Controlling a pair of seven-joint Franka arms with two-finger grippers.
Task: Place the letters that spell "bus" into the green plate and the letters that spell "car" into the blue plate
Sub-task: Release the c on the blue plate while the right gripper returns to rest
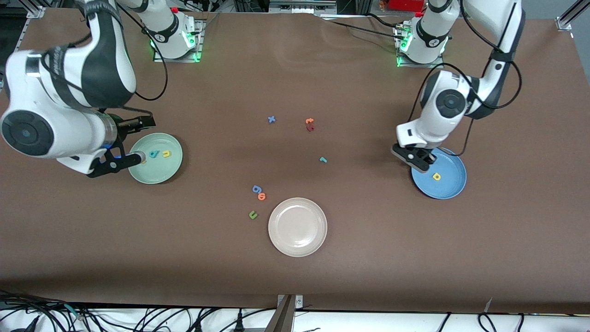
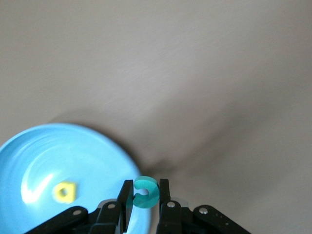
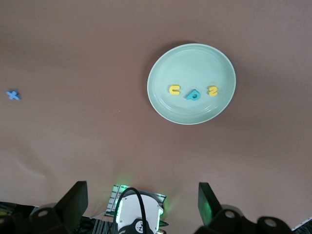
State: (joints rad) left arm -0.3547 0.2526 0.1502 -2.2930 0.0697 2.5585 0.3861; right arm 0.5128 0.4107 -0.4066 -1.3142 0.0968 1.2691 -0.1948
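- Left gripper (image 2: 145, 204), clenched on the small teal foam c (image 2: 145, 192), hangs over the round blue plate's (image 2: 29, 156) rim: centre it, then let go.
- Right gripper (image 3: 141, 195), fingers released, hangs over the pale green plate (image 3: 163, 105).

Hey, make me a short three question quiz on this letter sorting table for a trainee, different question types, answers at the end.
1. True or false: the green plate holds three letters.
2. What does the left gripper hold? A) a teal c B) a yellow s C) nothing
3. Fill in: the teal r lies on the ____.

Key:
1. True: yellow u, teal b, yellow s.
2. A: it is shut on the teal c at the rim of the blue plate, which holds the yellow a. The right gripper is open high over the green plate.
3. table.
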